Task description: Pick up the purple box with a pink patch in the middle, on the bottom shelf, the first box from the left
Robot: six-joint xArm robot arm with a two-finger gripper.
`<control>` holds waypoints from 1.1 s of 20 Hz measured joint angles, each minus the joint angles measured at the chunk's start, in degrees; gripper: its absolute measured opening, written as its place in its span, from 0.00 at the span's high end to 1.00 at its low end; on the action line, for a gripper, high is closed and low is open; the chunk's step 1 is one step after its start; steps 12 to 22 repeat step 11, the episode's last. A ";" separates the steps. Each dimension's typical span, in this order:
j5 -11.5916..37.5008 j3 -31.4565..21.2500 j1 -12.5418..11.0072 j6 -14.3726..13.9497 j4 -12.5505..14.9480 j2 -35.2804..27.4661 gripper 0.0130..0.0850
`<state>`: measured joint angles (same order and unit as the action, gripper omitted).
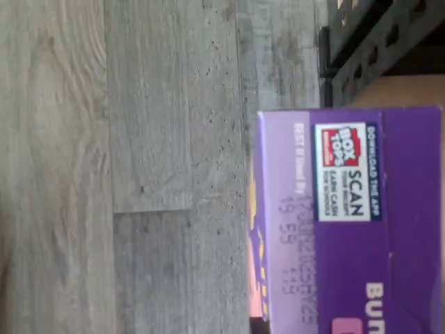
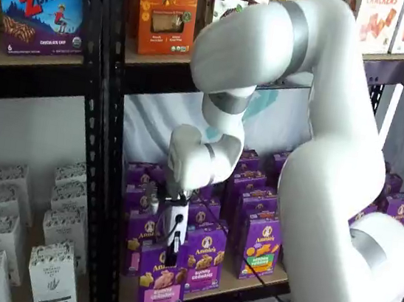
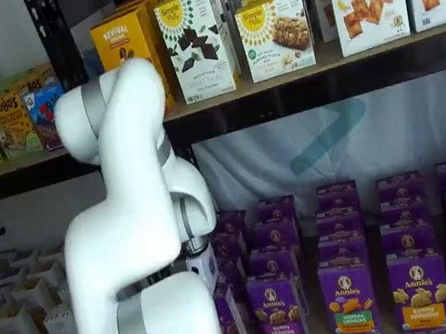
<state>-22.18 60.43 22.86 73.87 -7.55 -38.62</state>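
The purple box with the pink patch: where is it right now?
In a shelf view, the purple box is in the gripper, pulled out past the bottom shelf front rail, beside another purple Annie's carton.

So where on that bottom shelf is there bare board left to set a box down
Little bare board shows. A tan strip of the bottom shelf lies ahead of the purple carton with the green-orange panel. Behind, purple cartons stand packed in rows.
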 joint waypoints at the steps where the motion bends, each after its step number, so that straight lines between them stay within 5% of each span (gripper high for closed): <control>1: -0.06 -1.16 0.11 -0.20 0.10 1.31 0.72; 11: -0.55 -12.09 1.63 -3.53 1.94 14.46 0.72; 22: -0.55 -12.09 1.63 -3.53 1.94 14.46 0.72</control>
